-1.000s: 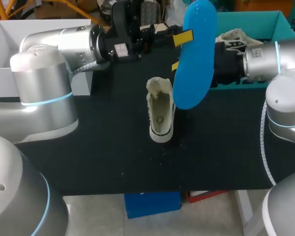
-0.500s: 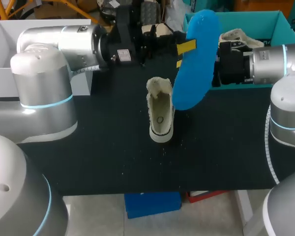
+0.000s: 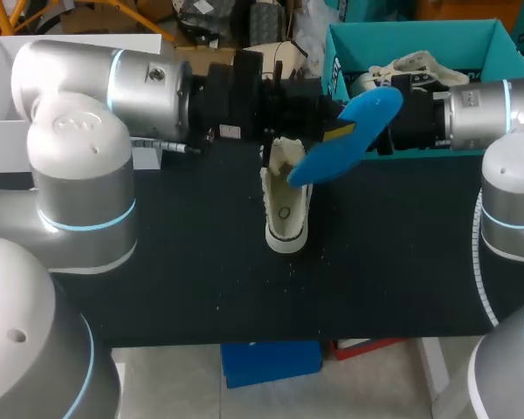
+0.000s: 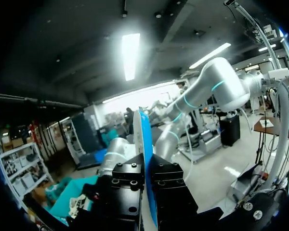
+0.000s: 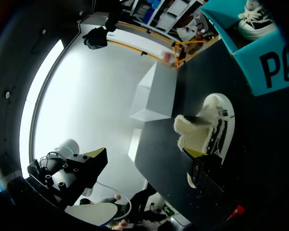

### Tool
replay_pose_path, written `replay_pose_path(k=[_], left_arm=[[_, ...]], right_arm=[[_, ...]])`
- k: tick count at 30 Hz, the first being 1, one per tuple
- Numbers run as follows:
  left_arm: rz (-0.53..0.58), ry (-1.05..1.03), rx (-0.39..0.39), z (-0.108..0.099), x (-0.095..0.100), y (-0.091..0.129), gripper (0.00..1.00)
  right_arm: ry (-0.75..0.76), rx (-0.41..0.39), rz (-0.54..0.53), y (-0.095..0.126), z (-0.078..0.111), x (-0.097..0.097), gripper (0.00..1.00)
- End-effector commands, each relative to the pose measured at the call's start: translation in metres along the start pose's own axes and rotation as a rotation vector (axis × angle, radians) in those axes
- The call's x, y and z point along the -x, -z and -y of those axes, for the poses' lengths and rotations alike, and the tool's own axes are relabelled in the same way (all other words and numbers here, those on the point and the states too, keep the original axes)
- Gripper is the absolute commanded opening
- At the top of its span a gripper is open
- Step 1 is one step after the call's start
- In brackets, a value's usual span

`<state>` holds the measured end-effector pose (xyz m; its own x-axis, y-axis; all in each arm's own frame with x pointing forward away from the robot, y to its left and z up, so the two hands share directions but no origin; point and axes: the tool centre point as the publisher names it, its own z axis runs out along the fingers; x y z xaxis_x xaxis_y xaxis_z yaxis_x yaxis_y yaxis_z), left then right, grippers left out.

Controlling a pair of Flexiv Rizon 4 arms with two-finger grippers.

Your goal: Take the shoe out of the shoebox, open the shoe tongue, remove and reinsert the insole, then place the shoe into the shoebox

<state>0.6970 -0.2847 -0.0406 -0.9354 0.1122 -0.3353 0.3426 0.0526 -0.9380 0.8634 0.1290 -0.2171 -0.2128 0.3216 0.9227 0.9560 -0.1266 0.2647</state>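
In the middle of the black tabletop (image 3: 175, 262) the shoe (image 3: 286, 209) stands on its sole, a cream high-top with a fleecy collar. Its long axis runs from the far edge to the near one, with the heel toward the near edge and the toe toward the far one. Black surface stretches broad to the left and right of the shoe and on from its heel to the near edge, dotted with a few pale specks. Beyond the shoe's toe and to its right, the teal shoebox (image 3: 472, 39) sits at the far edge, open upward, with a second shoe (image 3: 410, 63) inside. Beyond the toe and well to the left stands a white box (image 3: 9, 96). Just above the shoe's mouth hangs the blue insole (image 3: 349, 131), off the tabletop, its long axis slanting from a low end over the collar up and rightward toward the shoebox. The left pincer (image 3: 334, 127), behind the shoe, is clamped on the insole; in the left wrist view the insole stands edge-on, squeezed between the two black fingers (image 4: 130, 185). The right pincer (image 5: 145, 155), right of the shoe by the insole's high end, has its yellow tips wide apart with nothing between them, and the shoe shows ahead of one finger.
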Motion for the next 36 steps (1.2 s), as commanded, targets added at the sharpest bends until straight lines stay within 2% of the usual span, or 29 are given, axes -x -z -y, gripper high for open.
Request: replay_pose_path(k=[1, 13, 15, 16, 18, 19, 21, 27, 29, 30, 33, 36], left_arm=[[0.016, -0.046, 0.11, 0.006, -0.004, -0.001, 0.0], [0.016, -0.046, 0.11, 0.006, -0.004, -0.001, 0.0], [0.018, -0.193, 0.095, -0.001, -0.018, -0.007, 0.0], [-0.012, -0.225, 0.117, -0.007, -0.025, -0.01, 0.0], [-0.02, -0.333, 0.091, -0.018, -0.039, -0.013, 0.0], [-0.029, -0.353, 0.109, -0.026, -0.046, -0.014, 0.0], [-0.043, -0.408, 0.092, -0.038, -0.057, -0.016, 0.0], [-0.075, -0.584, 0.062, -0.06, -0.077, -0.011, 0.0], [-0.083, -0.653, 0.026, -0.066, -0.084, -0.009, 0.0], [-0.088, -0.69, 0.035, -0.07, -0.086, -0.007, 0.0], [-0.148, -0.75, 0.133, -0.081, -0.096, -0.006, 0.0], [-0.148, -0.75, 0.133, -0.081, -0.096, -0.006, 0.0]], right_arm=[[-0.001, 0.002, 0.0, -0.002, 0.0, 0.0, 1.0], [-0.001, 0.002, 0.0, -0.002, 0.0, 0.0, 1.0], [-0.001, 0.002, 0.0, -0.002, 0.0, 0.0, 1.0], [-0.001, 0.002, 0.0, -0.002, 0.0, 0.0, 1.0], [-0.001, 0.002, 0.0, -0.002, 0.0, 0.0, 1.0], [-0.001, 0.002, 0.0, -0.002, 0.0, 0.0, 1.0], [-0.001, 0.002, 0.0, -0.002, 0.0, 0.0, 1.0], [-0.001, 0.002, 0.0, -0.002, 0.0, 0.0, 1.0], [-0.001, 0.002, 0.0, -0.002, 0.0, 0.0, 1.0], [-0.001, 0.002, 0.0, -0.002, 0.0, 0.0, 1.0], [-0.001, 0.002, 0.0, -0.002, 0.0, 0.0, 1.0], [-0.001, 0.002, 0.0, -0.002, 0.0, 0.0, 1.0]])
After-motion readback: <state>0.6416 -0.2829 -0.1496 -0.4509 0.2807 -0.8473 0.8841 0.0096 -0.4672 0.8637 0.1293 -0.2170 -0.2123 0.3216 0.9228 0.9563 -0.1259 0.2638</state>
